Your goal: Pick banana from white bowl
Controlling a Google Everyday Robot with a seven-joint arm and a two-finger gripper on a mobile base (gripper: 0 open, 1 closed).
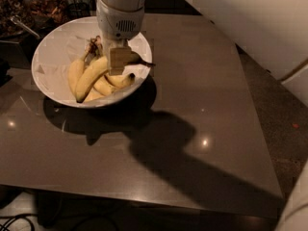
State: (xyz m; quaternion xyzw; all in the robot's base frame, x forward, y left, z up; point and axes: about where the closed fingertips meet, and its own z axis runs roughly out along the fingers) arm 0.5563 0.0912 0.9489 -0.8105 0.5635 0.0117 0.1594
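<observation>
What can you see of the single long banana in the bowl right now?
The banana is the longest, thickest fruit there: yellow, smooth-skinned and gently curved, with a dark tip at its lower end. It lies slanted in the white bowl, its low end toward the near-left wall. Its upper end runs under the hand, which hangs over the bowl's right half. Other bananas lie close on both sides. The hand is gripping the long banana.
</observation>
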